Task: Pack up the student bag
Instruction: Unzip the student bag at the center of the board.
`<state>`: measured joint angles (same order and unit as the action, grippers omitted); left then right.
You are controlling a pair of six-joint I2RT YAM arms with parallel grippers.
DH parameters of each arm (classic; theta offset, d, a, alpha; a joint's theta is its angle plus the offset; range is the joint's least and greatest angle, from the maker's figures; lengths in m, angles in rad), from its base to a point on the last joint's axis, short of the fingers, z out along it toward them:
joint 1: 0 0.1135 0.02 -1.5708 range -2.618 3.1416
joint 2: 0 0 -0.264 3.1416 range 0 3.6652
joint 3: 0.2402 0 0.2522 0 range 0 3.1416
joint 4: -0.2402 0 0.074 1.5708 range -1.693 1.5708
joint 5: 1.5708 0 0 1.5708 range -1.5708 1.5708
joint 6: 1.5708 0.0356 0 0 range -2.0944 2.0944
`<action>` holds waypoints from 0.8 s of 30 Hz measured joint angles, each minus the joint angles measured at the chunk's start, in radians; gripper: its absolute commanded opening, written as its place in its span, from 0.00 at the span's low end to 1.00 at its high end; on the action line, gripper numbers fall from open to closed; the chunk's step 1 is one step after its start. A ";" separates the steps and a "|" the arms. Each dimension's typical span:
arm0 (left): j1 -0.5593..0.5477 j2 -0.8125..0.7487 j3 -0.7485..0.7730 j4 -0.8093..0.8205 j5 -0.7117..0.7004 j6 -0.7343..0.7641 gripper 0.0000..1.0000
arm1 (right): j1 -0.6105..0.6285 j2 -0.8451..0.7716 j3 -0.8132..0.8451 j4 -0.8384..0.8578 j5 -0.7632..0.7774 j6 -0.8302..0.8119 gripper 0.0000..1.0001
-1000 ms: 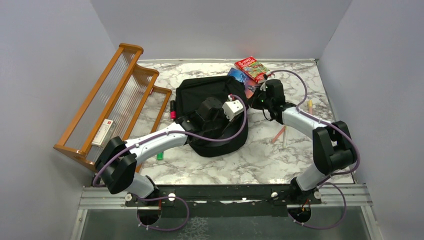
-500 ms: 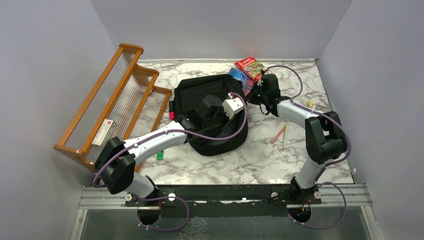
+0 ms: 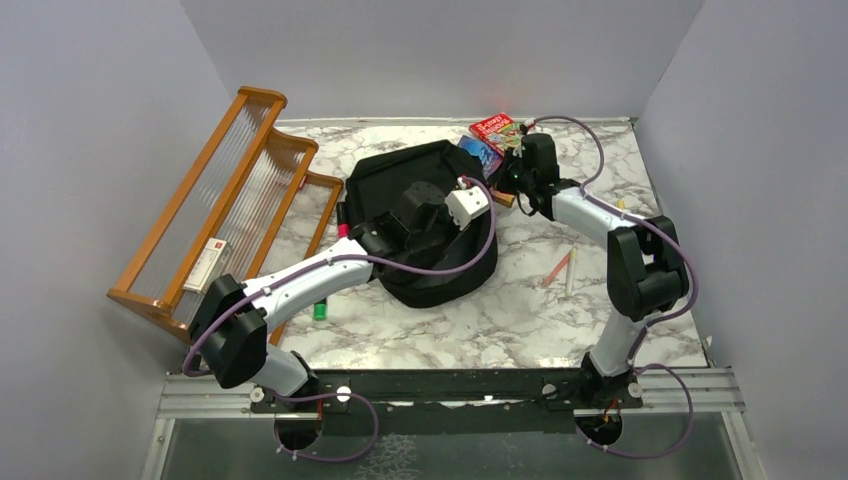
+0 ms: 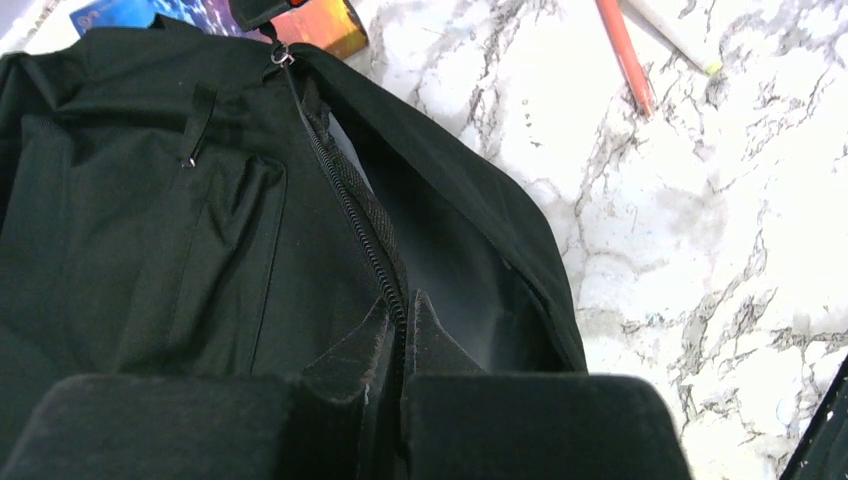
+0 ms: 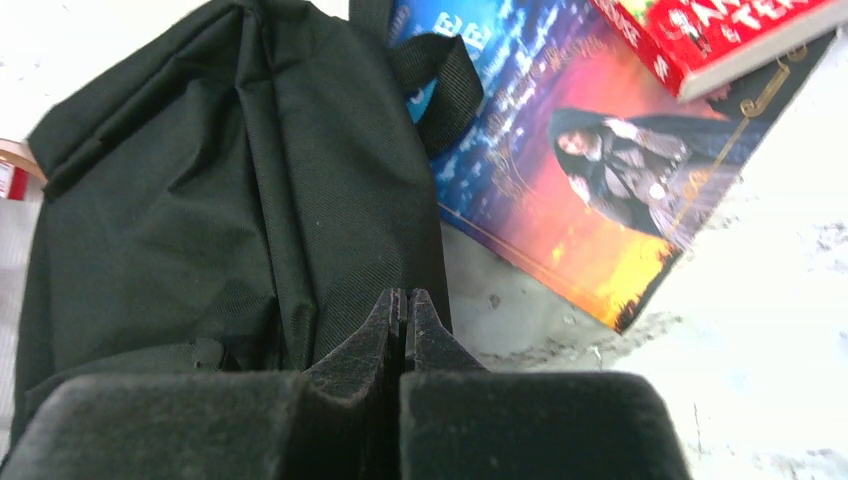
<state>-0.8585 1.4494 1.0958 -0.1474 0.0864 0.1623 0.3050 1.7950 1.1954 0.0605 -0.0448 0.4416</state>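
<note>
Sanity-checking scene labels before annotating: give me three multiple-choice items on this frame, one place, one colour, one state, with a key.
1. Where does the wooden rack sit relative to the student bag?
A. right of it
B. left of it
C. on top of it

2. What cover colour has the top book at the table's far edge?
A. green
B. white
C. red

3. The bag's main zip is:
A. partly open
B. shut all along
C. hidden under a book

Key: B, the top view shows the rack on the table's left side. C, the red cover overlaps the blue book. A, the left wrist view shows grey lining in the gap.
</note>
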 measured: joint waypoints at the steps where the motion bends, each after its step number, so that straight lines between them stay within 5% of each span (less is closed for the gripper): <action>1: 0.002 0.000 0.010 -0.005 -0.003 0.001 0.00 | 0.000 0.006 0.014 0.000 -0.004 -0.002 0.01; 17: 0.009 -0.014 0.088 -0.096 0.015 0.021 0.00 | -0.017 0.166 0.177 0.018 0.013 -0.051 0.01; 24: -0.014 -0.071 0.093 -0.124 0.044 0.022 0.00 | -0.126 0.240 0.182 0.018 0.093 -0.067 0.17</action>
<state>-0.8726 1.3788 1.1893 -0.2714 0.1307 0.1841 0.1787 2.0346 1.3777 0.0780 0.0479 0.3748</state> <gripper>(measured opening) 0.017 0.104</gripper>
